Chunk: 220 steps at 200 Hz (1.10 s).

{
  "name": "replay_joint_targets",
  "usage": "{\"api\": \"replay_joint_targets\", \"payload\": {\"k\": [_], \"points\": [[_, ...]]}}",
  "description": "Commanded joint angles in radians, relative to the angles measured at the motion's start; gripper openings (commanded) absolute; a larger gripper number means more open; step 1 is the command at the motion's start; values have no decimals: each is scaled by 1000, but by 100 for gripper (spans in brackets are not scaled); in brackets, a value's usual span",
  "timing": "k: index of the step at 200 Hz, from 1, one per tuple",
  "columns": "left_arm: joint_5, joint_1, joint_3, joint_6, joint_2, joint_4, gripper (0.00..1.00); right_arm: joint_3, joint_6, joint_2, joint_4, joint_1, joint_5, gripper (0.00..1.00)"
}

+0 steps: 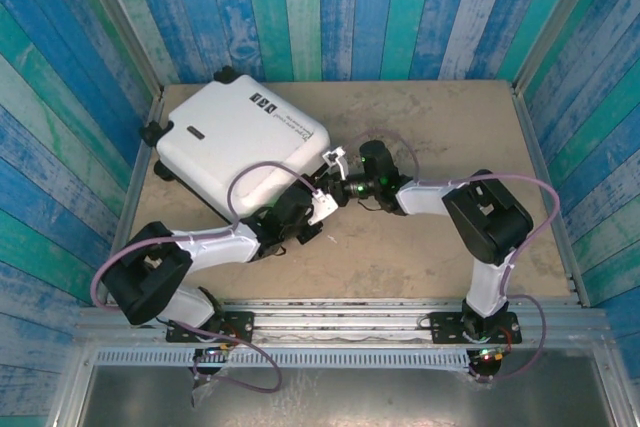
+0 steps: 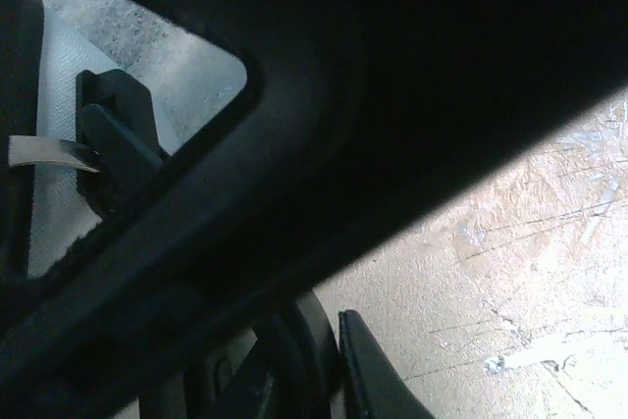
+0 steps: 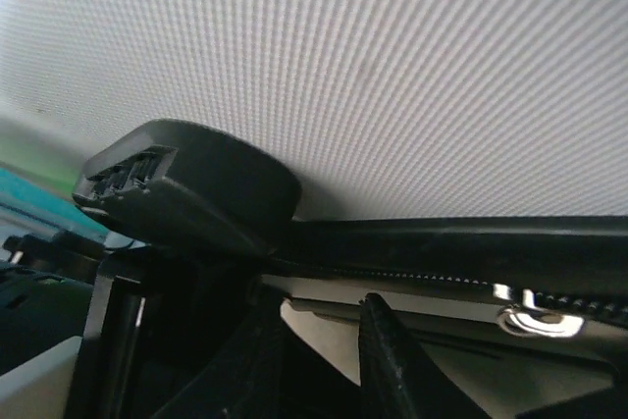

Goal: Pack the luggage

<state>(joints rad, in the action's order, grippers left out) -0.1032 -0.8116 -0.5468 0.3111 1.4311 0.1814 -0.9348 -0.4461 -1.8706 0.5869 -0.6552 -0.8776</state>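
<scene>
My left pincer (image 1: 312, 209) is seemingly touching the luggage (image 1: 235, 132) corner | right pincer (image 1: 338, 169) is hovering at its zipper (image 3: 422, 277) | grips: cannot tell.

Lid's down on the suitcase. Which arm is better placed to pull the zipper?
Right, probably: its wrist view looks along the luggage seam with the metal zipper pull close by. The left arm's jaws face dark trim and table.
</scene>
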Motion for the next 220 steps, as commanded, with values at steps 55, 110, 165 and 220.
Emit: {"api": "replay_joint_targets", "payload": {"k": [55,110,165,220], "points": [[426,-86,-52,-23,34,311,0,7,202,294,-634,-246,422,37],[443,-87,-36,-50,3,331,0,145,340,454,-532,-55,438,46],[451,-87,-35,-64,12,345,0,142,335,451,-562,-31,601,42],[466,-87,-41,-64,12,346,0,149,303,399,-459,-31,639,42]]}}
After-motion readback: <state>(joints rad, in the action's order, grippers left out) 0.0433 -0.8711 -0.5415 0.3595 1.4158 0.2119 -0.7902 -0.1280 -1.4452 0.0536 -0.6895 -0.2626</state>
